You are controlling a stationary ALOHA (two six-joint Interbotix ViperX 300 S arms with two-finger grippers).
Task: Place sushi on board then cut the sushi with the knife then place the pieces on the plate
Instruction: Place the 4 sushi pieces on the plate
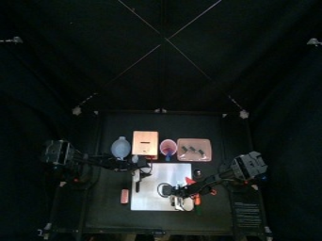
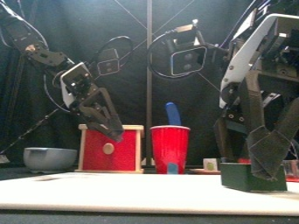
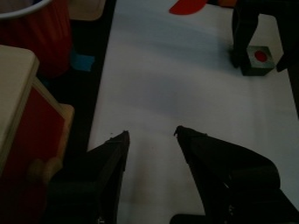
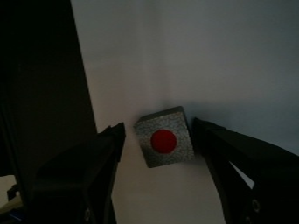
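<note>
Sushi (image 4: 163, 140) sits on white board (image 4: 233, 52), between jaws of right gripper (image 4: 156, 131). Jaws are spread, not clamped. Left gripper (image 3: 152, 138) hovers empty, jaws parted. Placing step looks done. Next is likely fetching blue knife (image 2: 172, 114) from red cup (image 2: 170, 144).

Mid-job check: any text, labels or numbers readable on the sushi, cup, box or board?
None readable. The sushi piece shows only a plain red dot on its end. The red cup, wooden box and white board carry no print.
</note>
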